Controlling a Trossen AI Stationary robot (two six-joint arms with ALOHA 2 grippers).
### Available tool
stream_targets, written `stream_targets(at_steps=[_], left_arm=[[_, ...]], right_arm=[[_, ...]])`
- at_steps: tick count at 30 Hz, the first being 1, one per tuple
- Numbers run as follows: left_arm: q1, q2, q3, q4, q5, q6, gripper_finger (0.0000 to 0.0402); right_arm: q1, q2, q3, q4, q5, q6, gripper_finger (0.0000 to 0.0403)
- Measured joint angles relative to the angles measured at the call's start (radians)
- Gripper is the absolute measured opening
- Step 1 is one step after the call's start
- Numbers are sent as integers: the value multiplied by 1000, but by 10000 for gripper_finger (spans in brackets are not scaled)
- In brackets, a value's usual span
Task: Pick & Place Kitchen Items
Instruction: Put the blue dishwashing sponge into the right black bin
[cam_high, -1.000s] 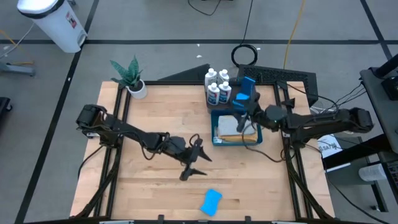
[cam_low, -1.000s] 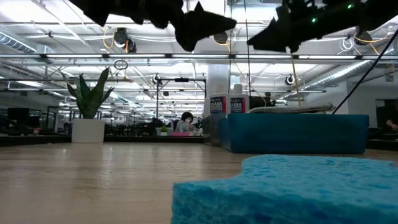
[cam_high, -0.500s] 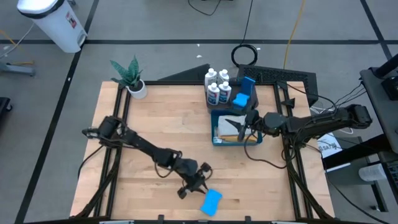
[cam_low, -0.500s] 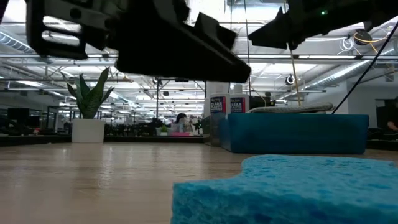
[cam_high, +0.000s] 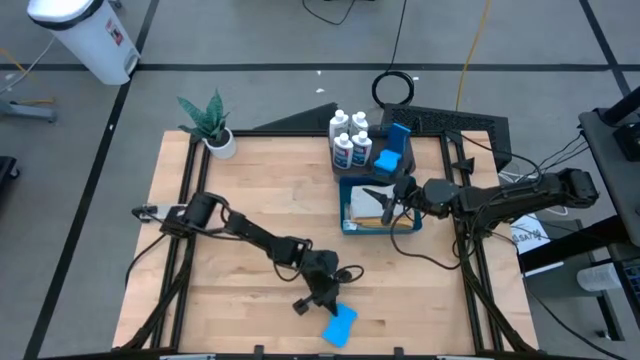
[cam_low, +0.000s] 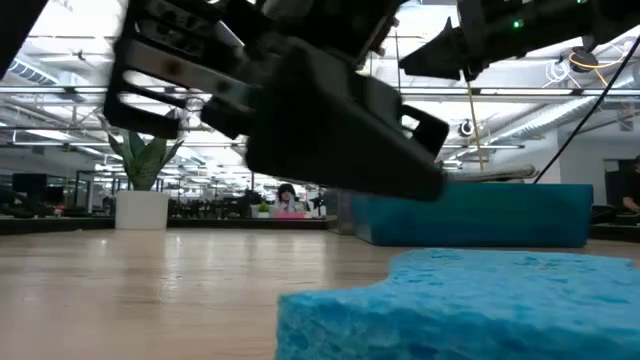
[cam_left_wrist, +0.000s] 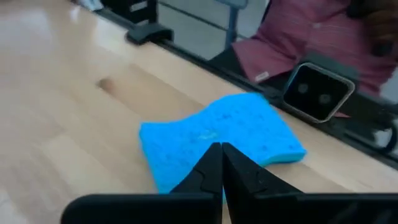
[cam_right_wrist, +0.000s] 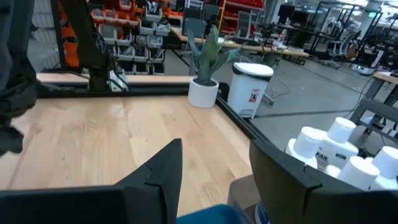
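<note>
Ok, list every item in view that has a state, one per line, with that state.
Left pincer: shut, empty, just above the loose sponge.
Right pincer: open, over the blue bin.
Loose sponge: flat on the table near its front edge, not held.
Blue bin: open-topped, cloths inside.
Second sponge: propped up at the bin's back end.
White bottles: upright, capped, clustered behind the bin.
Potted plant: upright at the back left corner.

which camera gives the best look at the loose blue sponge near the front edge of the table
The left wrist view: the whole sponge lies just past the shut left end effector. The high view shows it small, the low view only one edge, the right wrist view nothing.
</note>
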Motion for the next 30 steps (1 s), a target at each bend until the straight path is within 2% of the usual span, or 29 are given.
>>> stream_targets(at_steps=[20, 25, 30], left_arm=[[39, -5, 2, -147, -44, -2, 3], [68, -7, 2, -216, -129, -18, 4], [91, -63, 4, -364, -248, 0, 4]], right_arm=[[52, 0, -1, -37, -2, 28, 143], [78, 0, -1, -50, -2, 27, 136], [100, 0, -1, -46, -2, 7, 130]])
